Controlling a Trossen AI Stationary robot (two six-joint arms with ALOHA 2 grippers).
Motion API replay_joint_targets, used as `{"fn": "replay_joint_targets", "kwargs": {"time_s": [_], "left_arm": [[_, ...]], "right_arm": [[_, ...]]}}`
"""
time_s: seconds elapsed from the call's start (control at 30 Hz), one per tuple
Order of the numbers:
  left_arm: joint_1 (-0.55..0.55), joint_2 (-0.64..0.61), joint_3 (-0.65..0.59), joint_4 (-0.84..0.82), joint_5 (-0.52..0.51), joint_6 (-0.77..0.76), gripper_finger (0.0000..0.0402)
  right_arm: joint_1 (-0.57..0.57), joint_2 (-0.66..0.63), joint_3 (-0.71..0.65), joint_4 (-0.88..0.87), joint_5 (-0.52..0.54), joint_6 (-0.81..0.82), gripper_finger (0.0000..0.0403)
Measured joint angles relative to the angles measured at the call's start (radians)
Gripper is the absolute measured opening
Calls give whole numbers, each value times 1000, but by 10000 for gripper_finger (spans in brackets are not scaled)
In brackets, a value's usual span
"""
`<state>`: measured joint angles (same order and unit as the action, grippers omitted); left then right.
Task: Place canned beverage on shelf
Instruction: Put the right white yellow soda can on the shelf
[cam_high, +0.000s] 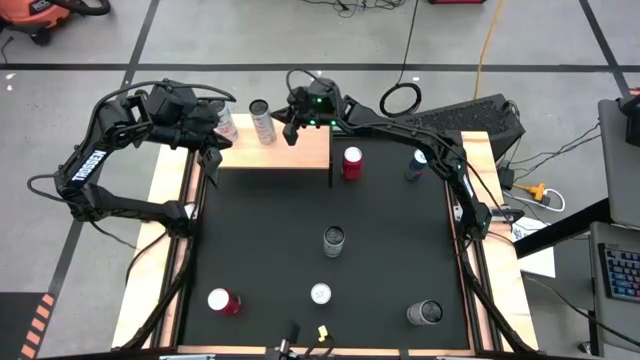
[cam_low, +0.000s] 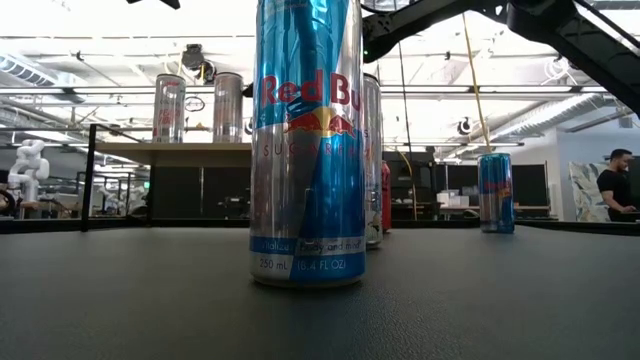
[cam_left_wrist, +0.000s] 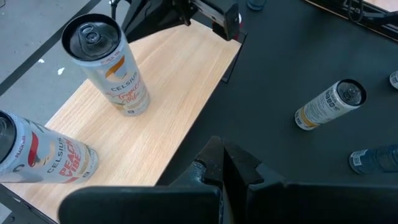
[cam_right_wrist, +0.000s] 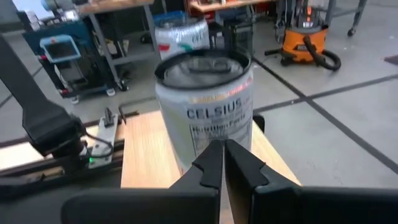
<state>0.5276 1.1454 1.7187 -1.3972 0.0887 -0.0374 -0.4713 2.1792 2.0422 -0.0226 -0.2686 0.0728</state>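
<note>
The shelf (cam_high: 300, 150) is a light wooden platform at the table's far edge, also seen in the left wrist view (cam_left_wrist: 174, 93). Two Celsius cans stand upright on it, one (cam_high: 262, 120) (cam_left_wrist: 109, 62) toward its middle and one (cam_high: 228, 124) (cam_left_wrist: 37, 155) at its left end. My right gripper (cam_high: 291, 132) (cam_right_wrist: 224, 149) is shut and hovers over the shelf just right of the middle can (cam_right_wrist: 205, 106), apart from it. Shut too, my left gripper (cam_high: 212, 152) (cam_left_wrist: 224, 152) hangs over the shelf's near left corner, holding nothing.
On the black mat stand a red can (cam_high: 352, 162) beside the shelf's right end, a blue can (cam_high: 417, 165), a silver can (cam_high: 333, 240), a red can (cam_high: 222, 300), a Red Bull can (cam_high: 320, 294) (cam_low: 305, 140) and a grey can (cam_high: 424, 313). A person (cam_low: 615, 185) stands beyond the table.
</note>
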Motion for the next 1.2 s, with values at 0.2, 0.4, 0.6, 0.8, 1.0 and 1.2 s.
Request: {"fn": "replay_joint_targets", "kwargs": {"time_s": [0.2, 0.4, 0.6, 0.8, 1.0, 1.2], "left_arm": [[0, 0, 0, 9, 0, -1, 1], [0, 0, 0, 37, 0, -2, 1], [0, 1, 0, 35, 0, -4, 1], [0, 1, 0, 35, 0, 24, 1], [0, 1, 0, 35, 0, 24, 1], [0, 1, 0, 34, 0, 20, 1]], "right_arm": [[0, 0, 0, 40, -46, 25, 0], [2, 33, 1, 94, -47, 68, 0], [0, 69, 0, 129, -48, 72, 0], [-7, 71, 0, 174, -49, 79, 0], [-7, 71, 1, 188, -50, 91, 0], [-7, 71, 0, 179, -51, 91, 0]]}}
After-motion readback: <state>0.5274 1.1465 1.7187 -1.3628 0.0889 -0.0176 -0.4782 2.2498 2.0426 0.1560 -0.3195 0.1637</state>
